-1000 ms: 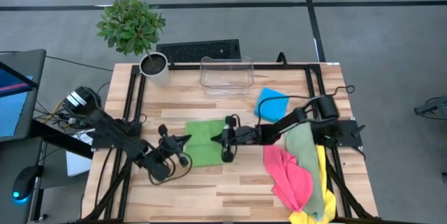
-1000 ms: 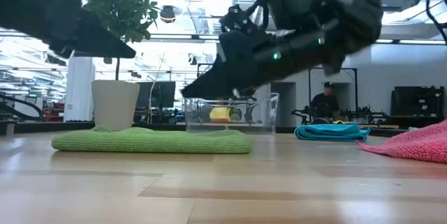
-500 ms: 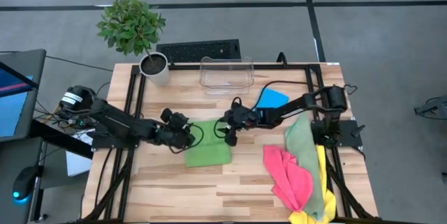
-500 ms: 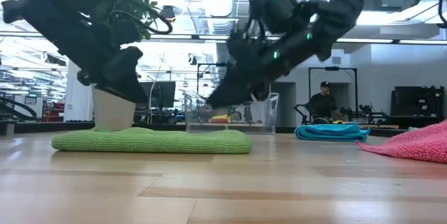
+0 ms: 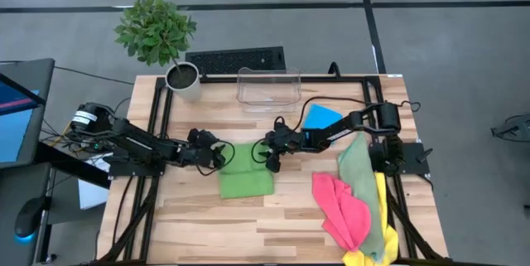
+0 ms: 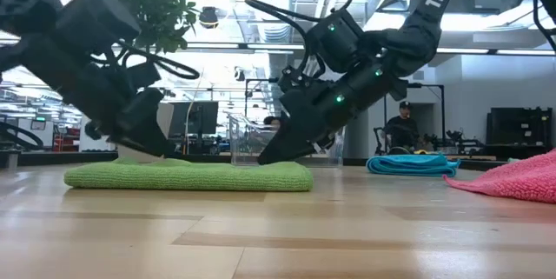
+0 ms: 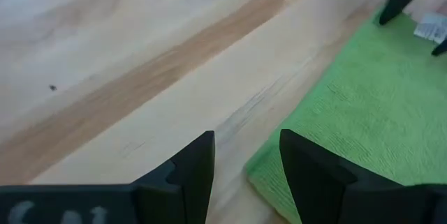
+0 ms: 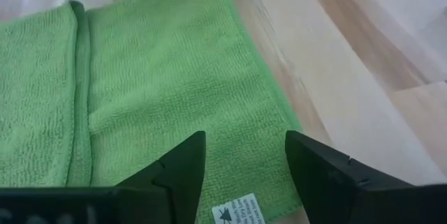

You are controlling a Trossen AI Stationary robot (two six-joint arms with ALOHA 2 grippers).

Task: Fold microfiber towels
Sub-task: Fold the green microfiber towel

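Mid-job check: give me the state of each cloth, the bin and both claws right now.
Bright green towel: folded, flat on the table, nothing gripping it.
Blue towel: folded, lying behind the right arm.
Pink towel: crumpled, unfolded.
Pale sage green towel: unfolded, spread under the pink one.
Yellow towel: unfolded, at the table's near edge.
Clear plastic bin: upright.
Left claw: open, empty, at the green towel's edge.
Right claw: open, empty, over the green towel.

A bright green microfiber towel (image 8: 160,91) lies folded on a light wooden desk (image 8: 363,56), one folded edge forming a ridge along its side. The right gripper (image 8: 244,155) hovers just above it, dark fingers (image 8: 183,168) apart, over a small white label (image 8: 237,210) at the towel's corner.
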